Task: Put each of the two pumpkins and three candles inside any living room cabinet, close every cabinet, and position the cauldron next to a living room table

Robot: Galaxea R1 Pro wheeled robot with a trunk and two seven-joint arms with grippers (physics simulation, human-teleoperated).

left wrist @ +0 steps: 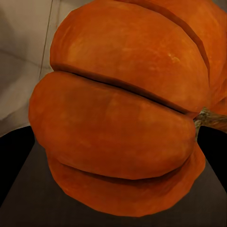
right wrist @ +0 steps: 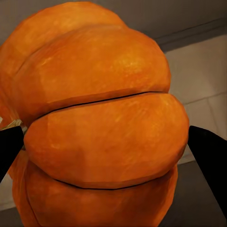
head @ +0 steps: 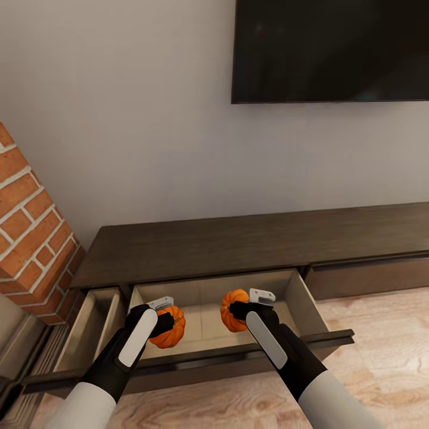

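- While both arms reach over the pulled-out drawer of the long, low dark-brown wooden cabinet, each one holds a pumpkin above the pale inside.
- The left gripper is closed around 1 small bright-orange ribbed round pumpkin. In the left wrist view this pumpkin sits tight between the 2 black fingers, with a bit of brown stem at the side.
- The right gripper is closed around the other bright-orange ribbed pumpkin. In the right wrist view that pumpkin is also squeezed between 2 black fingers.
- Both pumpkins are over the middle drawer, well apart from each other. I think they are held there so they can be let go and land inside, with room between them.
- I cannot tell if they touch the drawer floor yet or hang just above it.
- Both arms are bent and point forward and down, with the white forearms low in the head view and the black wrists tipped toward the drawer.
- A smaller drawer is also open at the left, next to the red brick wall.
- A black flat screen hangs on the pale wall above the cabinet.
- I think the next job is to let go of both pumpkins. The drawers must be shut later.
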